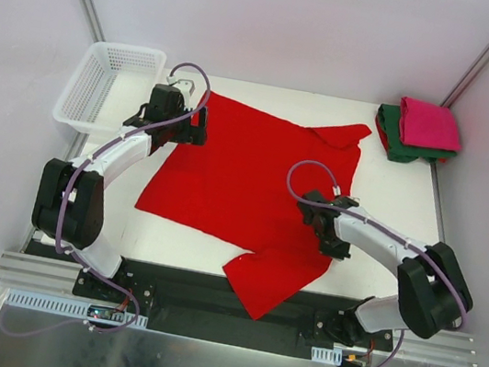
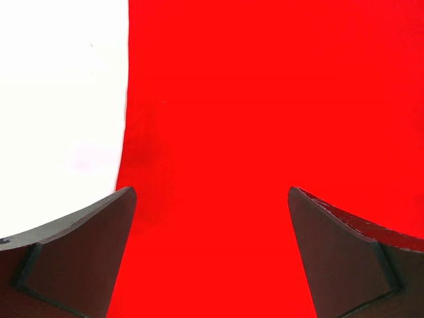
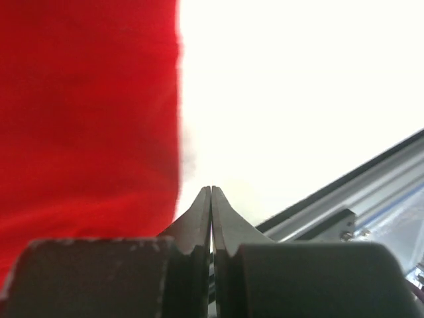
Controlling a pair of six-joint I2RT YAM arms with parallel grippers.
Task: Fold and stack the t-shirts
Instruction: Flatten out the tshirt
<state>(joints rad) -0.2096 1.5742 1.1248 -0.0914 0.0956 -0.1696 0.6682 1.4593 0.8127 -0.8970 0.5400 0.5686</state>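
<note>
A white desk point(image 1: 391, 197) fills a booth of pale walls point(image 1: 297, 24), with a black strip point(image 1: 209, 291) and an aluminium rail point(image 1: 230, 330) along its near edge. The red t-shirt point(image 1: 245, 179) lies spread open across the middle, one sleeve hanging over the black strip. At the far right corner the pink t-shirt point(image 1: 429, 124) sits folded on the folded green t-shirt point(image 1: 394, 147). A white mesh basket point(image 1: 101, 91) stands at the far left corner. The left gripper point(image 2: 212, 192) hangs over the red shirt's left edge, jaws wide apart. The right gripper point(image 3: 211, 189) is at the shirt's right edge, jaws pressed together with no cloth seen between them.
</note>
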